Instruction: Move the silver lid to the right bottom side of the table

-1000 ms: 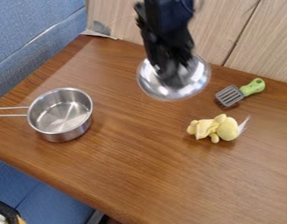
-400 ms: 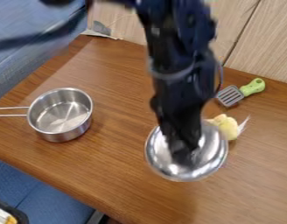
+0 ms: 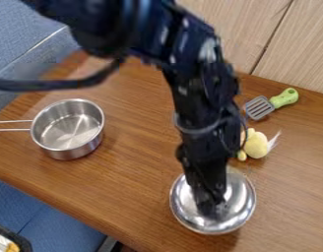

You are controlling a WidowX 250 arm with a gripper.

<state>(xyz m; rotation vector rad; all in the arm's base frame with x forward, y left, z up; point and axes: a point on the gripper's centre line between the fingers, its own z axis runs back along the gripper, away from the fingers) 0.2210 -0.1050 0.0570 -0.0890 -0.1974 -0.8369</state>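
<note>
My gripper (image 3: 211, 207) is at the lower centre-right of the camera view, pointing down over the middle of the silver lid (image 3: 238, 206) and shut on it. The gripper hides the lid's handle and part of its round, shiny top. The lid is over the front part of the wooden table (image 3: 124, 182); I cannot tell whether its rim touches the surface.
A steel pot (image 3: 69, 129) stands at the left, its handle pointing left. A yellow plush toy (image 3: 257, 144) lies behind the lid, partly hidden by the arm. Farther back at the right is a green-handled spatula (image 3: 283, 98). Wood panelling borders the table's back.
The arm has come farther over the table, carrying the lid from the back middle toward the front edge, past the plush toy. Pot, toy and spatula have kept their places.
</note>
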